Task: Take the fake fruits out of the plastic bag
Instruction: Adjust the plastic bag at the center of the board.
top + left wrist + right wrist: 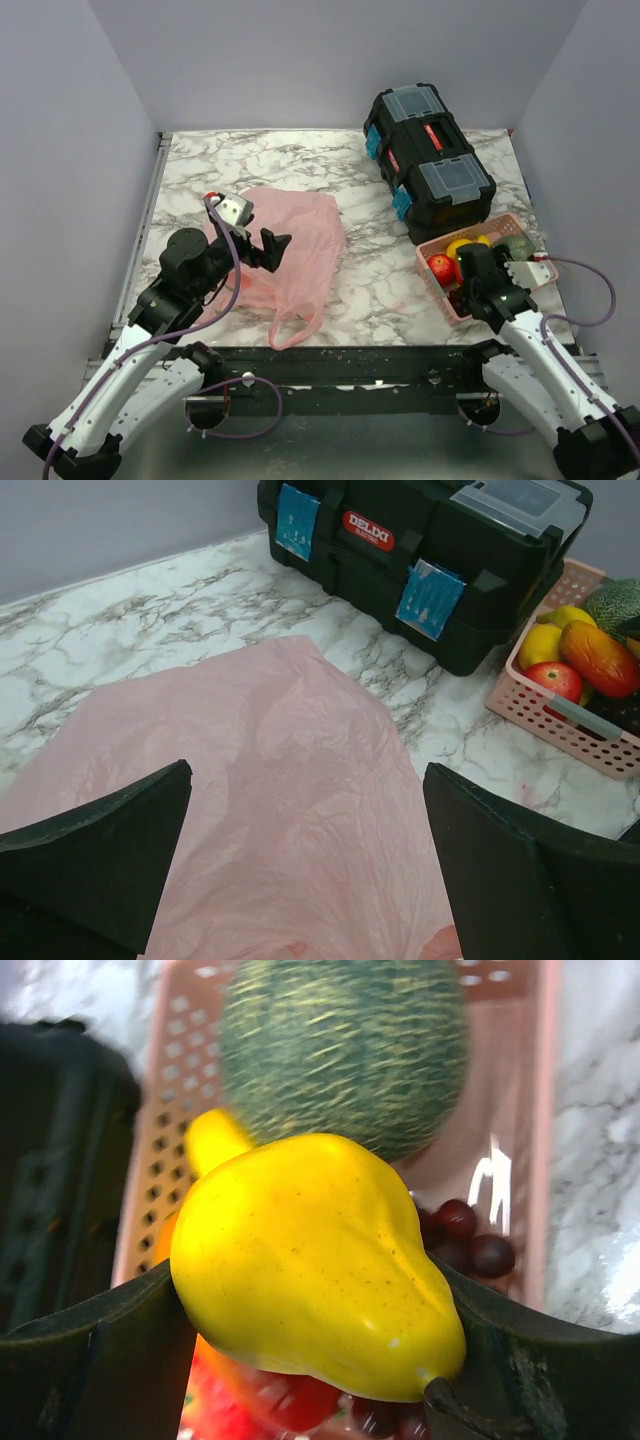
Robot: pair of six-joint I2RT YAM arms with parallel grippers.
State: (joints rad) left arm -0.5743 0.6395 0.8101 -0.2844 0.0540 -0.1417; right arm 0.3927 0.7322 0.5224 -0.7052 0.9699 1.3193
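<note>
Fruit (310, 1260), one yellow pear-shaped piece, sits pinched across its belly in the right hand (480, 268), jaws part-spread, above the basket (441, 292) at 4 o'clock on the worktop (250, 160). It looks light, hard, glossy and probably slippery. One thin pink bag (300, 240) lies limp at 9 o'clock under the left hand (305, 790), which is wide open and empty. The one loop handle showing is the best hold.

Marble table (380, 272). A pink bag (305, 235) lies flat under and ahead of the left claw (277, 252). A black toolbox (430, 160) stands farther ahead, to that claw's right. A pink basket (435, 288) sits beneath the right claw (305, 1270), just beside the toolbox.
</note>
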